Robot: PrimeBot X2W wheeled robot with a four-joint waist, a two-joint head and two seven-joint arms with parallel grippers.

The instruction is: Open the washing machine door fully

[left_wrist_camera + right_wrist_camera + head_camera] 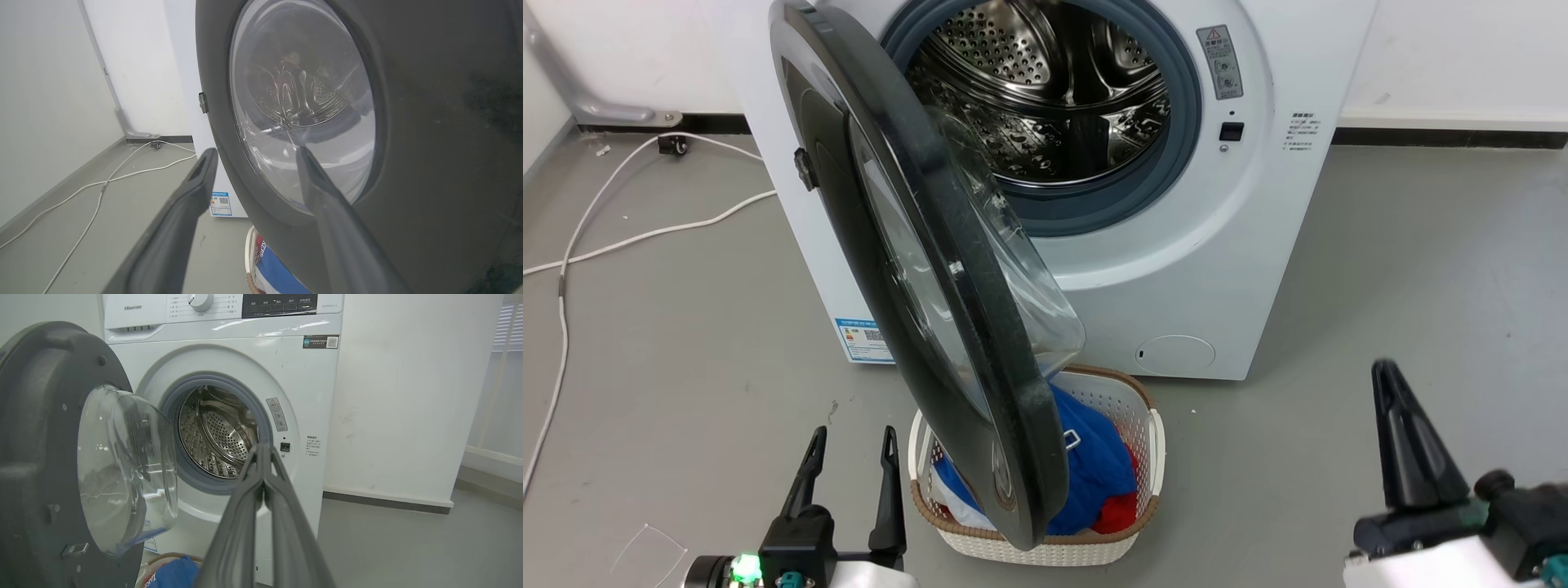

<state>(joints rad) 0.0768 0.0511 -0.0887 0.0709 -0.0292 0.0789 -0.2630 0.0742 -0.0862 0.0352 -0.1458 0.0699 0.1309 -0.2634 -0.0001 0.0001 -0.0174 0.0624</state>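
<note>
Washing machine: the big white washing machine (1217,269) stands on the grey floor with its back to the white wall.
Door: the round black washing machine door (849,212) is joined to the machine on the robot's left side. It sticks out towards the robot, about half way open, and its low edge hangs over the basket.
Glass bowl: a clear glass bowl (126,469) bulges out of the door's inner side, facing the hole.
Drum: the shiny metal drum (1045,90) with lots of little holes sits inside a grey rubber ring.
Basket: a white basket (1152,441) with a brown rim sits on the floor just in front of the machine.
Clothes: blue and red clothes (1094,465) lie in the basket.
Cable: a white cable (562,318) lies on the floor to the left.
Left claw: the left gripper (854,433) is wide apart and holds nothing. It is near the door's outer side and beside the basket.
Right claw: the right gripper (263,449) is pressed together with nothing in it, well apart from the door.
Sticker: a blue label (866,339) is on the machine's low left corner.
</note>
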